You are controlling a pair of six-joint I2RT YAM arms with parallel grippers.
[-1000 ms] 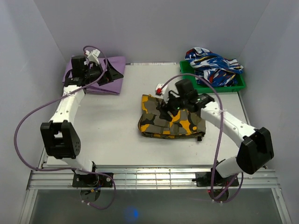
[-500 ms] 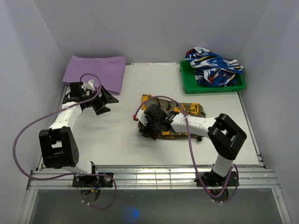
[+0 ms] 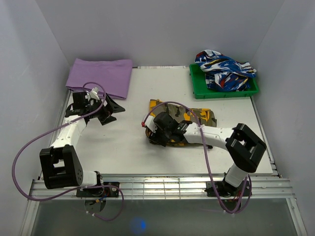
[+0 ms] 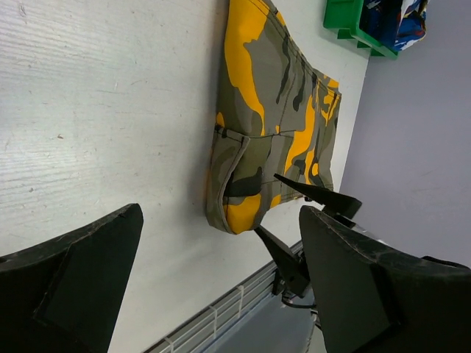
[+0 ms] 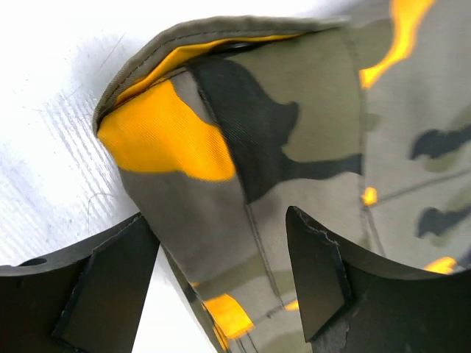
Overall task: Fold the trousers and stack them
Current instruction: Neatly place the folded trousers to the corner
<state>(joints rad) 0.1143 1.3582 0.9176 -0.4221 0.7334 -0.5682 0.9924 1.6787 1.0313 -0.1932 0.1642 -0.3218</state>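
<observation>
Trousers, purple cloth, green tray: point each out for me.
trousers (image 4: 268, 103), left wrist view, top face of the folded stack.
purple cloth (image 3: 103, 73), top external view, middle of the fabric.
green tray (image 3: 226, 93), top external view, near rim.

Non-task items only:
- White table (image 3: 123, 147): matte top, with a slatted metal rail (image 3: 162, 187) along its near edge.
- Purple cloth (image 3: 101, 76): far-left corner, lying flat. It looks folded, but I can't count the layers from above.
- Green bin (image 3: 224, 92): far-right corner, its long side along the far edge.
- Blue, white and red patterned garment (image 3: 224, 66): heaped in the bin, standing above its rim.
- Left wrist view catches a corner of the bin (image 4: 346, 18) and the garment (image 4: 406, 18).
</observation>
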